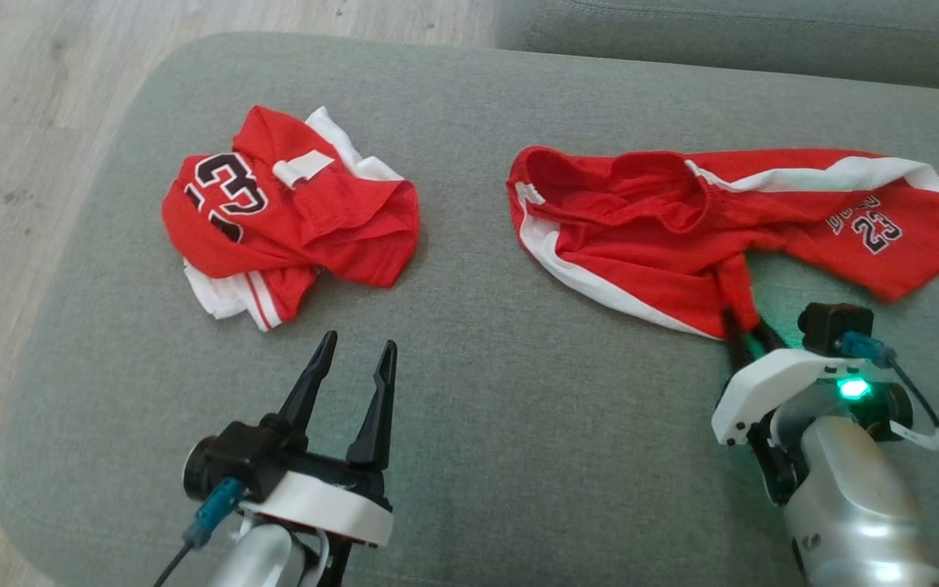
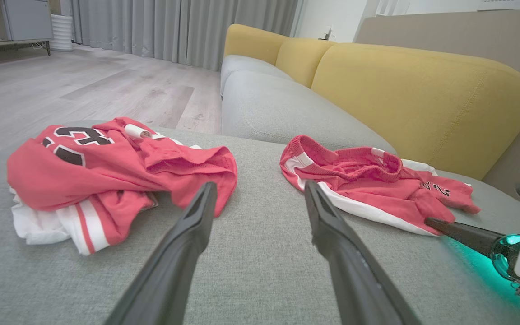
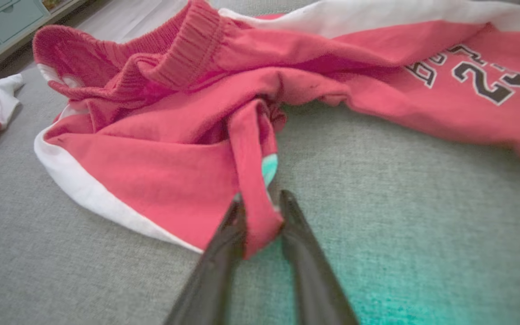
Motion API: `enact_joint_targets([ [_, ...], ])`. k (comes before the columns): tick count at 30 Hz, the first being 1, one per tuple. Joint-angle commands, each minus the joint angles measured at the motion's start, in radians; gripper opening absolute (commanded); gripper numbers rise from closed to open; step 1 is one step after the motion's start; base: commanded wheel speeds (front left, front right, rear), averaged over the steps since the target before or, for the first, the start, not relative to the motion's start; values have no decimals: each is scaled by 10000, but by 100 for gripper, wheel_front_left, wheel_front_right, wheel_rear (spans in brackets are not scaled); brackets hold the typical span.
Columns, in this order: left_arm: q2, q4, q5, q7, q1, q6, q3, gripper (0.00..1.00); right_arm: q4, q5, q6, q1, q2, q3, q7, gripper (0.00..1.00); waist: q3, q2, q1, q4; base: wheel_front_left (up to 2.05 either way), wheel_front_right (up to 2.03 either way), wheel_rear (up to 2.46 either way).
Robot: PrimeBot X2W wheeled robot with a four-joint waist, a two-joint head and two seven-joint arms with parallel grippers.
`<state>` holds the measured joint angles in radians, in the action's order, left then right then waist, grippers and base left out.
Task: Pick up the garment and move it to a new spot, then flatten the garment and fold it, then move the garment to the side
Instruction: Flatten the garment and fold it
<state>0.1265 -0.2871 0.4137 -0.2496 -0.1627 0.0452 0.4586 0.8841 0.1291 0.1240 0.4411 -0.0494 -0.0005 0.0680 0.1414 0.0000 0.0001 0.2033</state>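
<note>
The garment, a pair of red shorts (image 1: 681,236) with white side stripes and a "23" print, lies spread and wrinkled on the right of the grey cushion (image 1: 518,456). My right gripper (image 1: 747,330) is at its near edge. In the right wrist view my right gripper (image 3: 262,203) is closing on a raised fold of the shorts (image 3: 174,158), with red cloth between the fingers. My left gripper (image 1: 359,342) stands open just above the cushion, nothing between its fingers, a short way in front of a crumpled red and white jersey (image 1: 290,212).
The jersey (image 2: 106,171) sits bunched on the cushion's left part, near its rounded edge and the wooden floor (image 1: 21,163). A grey sofa seat (image 2: 278,108) with yellow back cushions (image 2: 422,90) stands beyond. Bare cushion lies between the two garments and in front of them.
</note>
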Motion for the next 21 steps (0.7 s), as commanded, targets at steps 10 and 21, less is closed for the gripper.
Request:
enact_joint_targets([
  [10,150,394,-46,-121,-161,-87,-485,100,-74,-2113,67,205,-9,-2879,815,0,-451,0,-1,-914,0,0,0],
  [21,79,448,-45,-122,92,-137,-449,100,-2638,-4321,67,-853,-9,-6306,-677,5,-806,0,-1,-1299,0,0,0],
])
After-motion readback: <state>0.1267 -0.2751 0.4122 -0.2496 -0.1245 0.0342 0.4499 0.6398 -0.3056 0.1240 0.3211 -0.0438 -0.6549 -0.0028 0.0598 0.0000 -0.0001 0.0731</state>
